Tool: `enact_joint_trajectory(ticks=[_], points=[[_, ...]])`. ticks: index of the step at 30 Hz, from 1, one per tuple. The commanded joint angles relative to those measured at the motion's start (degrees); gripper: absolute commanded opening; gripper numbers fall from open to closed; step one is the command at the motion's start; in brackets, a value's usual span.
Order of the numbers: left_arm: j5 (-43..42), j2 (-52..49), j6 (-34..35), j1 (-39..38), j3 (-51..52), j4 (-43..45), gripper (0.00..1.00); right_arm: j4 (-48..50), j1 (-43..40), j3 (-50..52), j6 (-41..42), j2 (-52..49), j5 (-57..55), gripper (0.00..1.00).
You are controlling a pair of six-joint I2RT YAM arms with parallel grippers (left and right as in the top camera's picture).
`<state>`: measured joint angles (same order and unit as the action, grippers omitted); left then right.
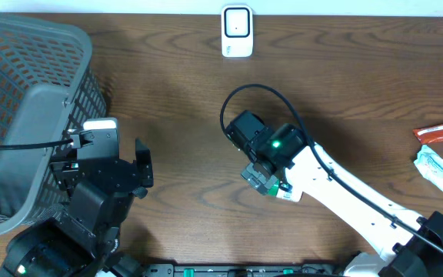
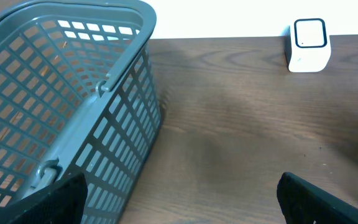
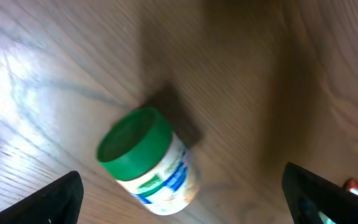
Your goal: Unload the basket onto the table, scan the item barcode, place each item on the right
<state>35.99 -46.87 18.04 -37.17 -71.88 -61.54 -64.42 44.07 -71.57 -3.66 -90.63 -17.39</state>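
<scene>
Item: green-lidded jar (image 3: pixel 145 158), on the table (image 1: pixel 183 115), lower centre of the right wrist view, beneath the right gripper (image 3: pixel 179 196), whose fingers are spread wide and grip nothing.
Left gripper (image 2: pixel 179 193): spread, empty, beside the basket (image 1: pixel 21 115).
Scanner (image 1: pixel 237 31): top centre overhead, well apart from the jar.
Status: early. Grasp, carry and barcode presentation all appear outstanding.

The table (image 1: pixel 183 115) is grained wood (faint sheen), the basket (image 1: pixel 44 32) matt grey plastic, the scanner (image 1: pixel 237 31) glossy white.
</scene>
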Motion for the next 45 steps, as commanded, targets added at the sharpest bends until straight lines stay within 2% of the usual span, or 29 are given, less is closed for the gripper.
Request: enact_joint_trajectory(ticks=[1,11,22,34,39,43,45], points=[[0.7,0.15,0.26,0.2,-0.35,-0.15,0.98,0.48,0.35,1.22,-4.39,0.24,0.79,0.98],[0.7,0.15,0.26,0.2,-0.35,-0.15,0.98,2.27,2.89,5.33,-4.35,-1.4,1.16,0.99],[0.7,0.15,0.24,0.17,-0.35,-0.15,0.98,5.84,3.85,8.76,-4.35,-2.93,-3.76,0.99],[0.7,0.15,0.24,0.2,-0.35,-0.15,0.98,5.7,4.09,8.76,-4.11,-14.12,-3.76,0.93],[0.7,0.15,0.24,0.17,-0.35,-0.15,0.98,5.7,4.09,8.76,-4.11,-17.03,-3.87,0.82],[0.7,0.15,0.26,0.2,-0.35,-0.15,0.98,5.73,4.09,8.74,-3.48,-17.0,-7.02,0.66],[0.7,0.15,0.26,0.2,-0.35,-0.15,0.98,6.36,4.09,8.74,-3.45,-17.0,-7.21,0.63]])
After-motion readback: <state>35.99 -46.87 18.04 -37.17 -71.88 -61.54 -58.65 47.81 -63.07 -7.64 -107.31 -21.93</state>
